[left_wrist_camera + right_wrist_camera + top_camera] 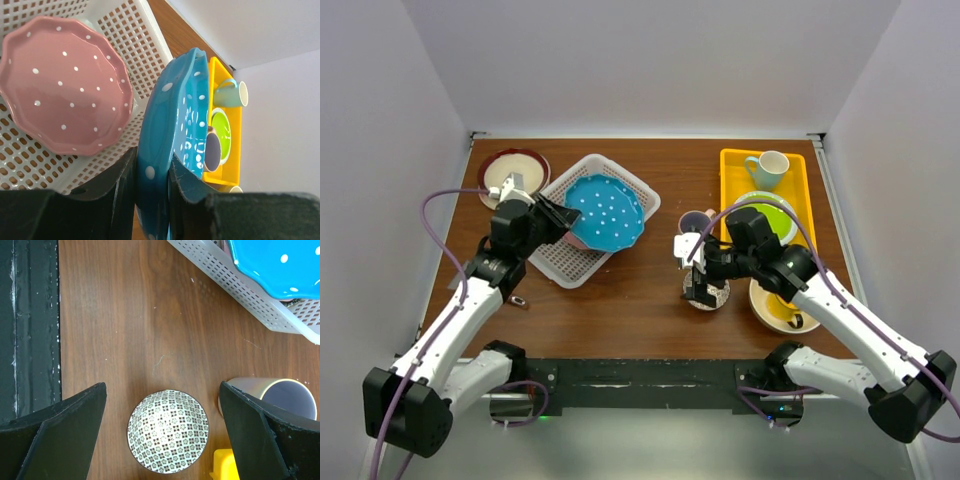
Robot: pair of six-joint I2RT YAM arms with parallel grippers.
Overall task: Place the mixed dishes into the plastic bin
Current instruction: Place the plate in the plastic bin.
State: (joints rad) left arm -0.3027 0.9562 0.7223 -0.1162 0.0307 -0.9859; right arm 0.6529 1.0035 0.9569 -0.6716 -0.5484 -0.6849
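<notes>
found the left pincer [152, 192] clamped on the rim of the blue dotted plate [607, 210], one finger [120, 195] against each face. saw that plate held over the plastic bin [570, 262], tilted in the top view and covering much of the bin's inside; could not tell whether its lower edge touched the lattice. noted the pink dotted plate [65, 85] lying face up inside the bin, just beside the blue one. placed the bin on the left half of the desk, turned at an angle, nearer the far edge than the near one. spotted a dark-red-rimmed cream plate [520, 160] at the far left corner of the desk, just beyond the bin's corner and outside it.

found the right pincer [703, 283] spread wide, holding nothing, hanging over the small patterned bowl [167, 432] with a finger [65, 435] on either side, clear of it. located that bowl upright near the middle of the desk, toward the near edge. saw the beige mug [272, 395] just beyond it, close to the yellow tray [732, 175]. found the tray along the far right edge of the desk, carrying a pale green mug [768, 168] at its far end and a lime-green dish [770, 212] nearer in, partly hidden by the right arm. noted the large cream bowl [772, 310] on the desk near the right edge, just off the tray's near end, half covered by the same arm.
</notes>
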